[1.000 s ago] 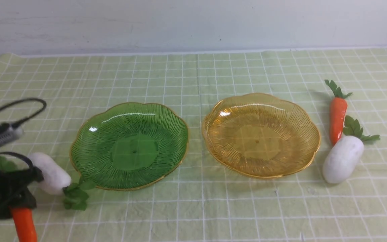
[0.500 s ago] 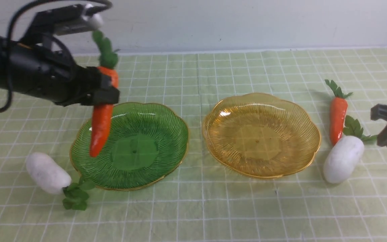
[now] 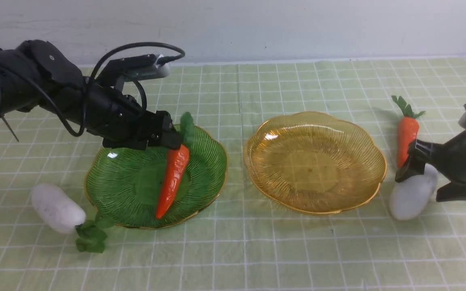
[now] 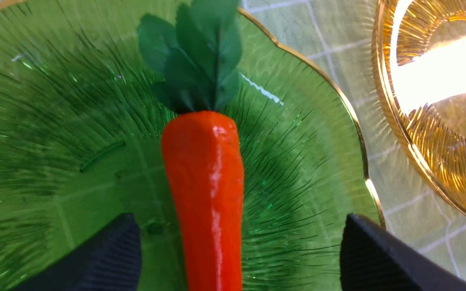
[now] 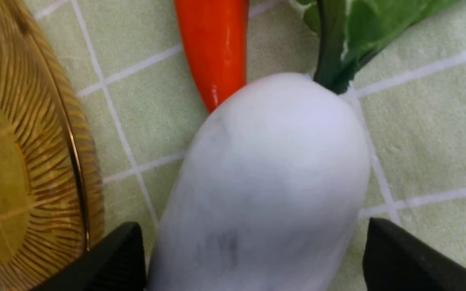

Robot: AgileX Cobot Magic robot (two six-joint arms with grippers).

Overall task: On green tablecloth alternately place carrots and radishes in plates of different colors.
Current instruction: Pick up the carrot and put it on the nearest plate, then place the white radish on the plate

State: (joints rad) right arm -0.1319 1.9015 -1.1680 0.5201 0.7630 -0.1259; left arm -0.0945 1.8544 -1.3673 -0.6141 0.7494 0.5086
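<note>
One carrot (image 3: pixel 171 178) lies in the green plate (image 3: pixel 123 190), leaves toward the back. My left gripper (image 3: pixel 173 140) hovers over its top, open, with the jaws wide on either side in the left wrist view (image 4: pixel 239 220) and not touching the carrot (image 4: pixel 204 190). My right gripper (image 3: pixel 425 184) is open and straddles the right radish (image 3: pixel 409 198) on the green tablecloth (image 3: pixel 257 250). In the right wrist view (image 5: pixel 253 224) the radish (image 5: pixel 273 161) sits between the jaws. The second carrot (image 3: pixel 406 135) lies just behind it. The amber plate (image 3: pixel 314 161) holds nothing. The other radish (image 3: pixel 57 208) lies left of the green plate.
A pale wall runs along the back edge of the cloth. The amber plate's rim (image 5: pixel 83 194) is close beside the right gripper's inner finger. The second carrot's tip (image 5: pixel 214 44) touches the radish's shoulder. The green plate's rim (image 4: pixel 354 121) nearly meets the amber plate (image 4: pixel 439 133).
My left arm lifted the carrot from the front left, carried it over the green plate and let it go there. My right arm came in from the right and lowered around the radish.
</note>
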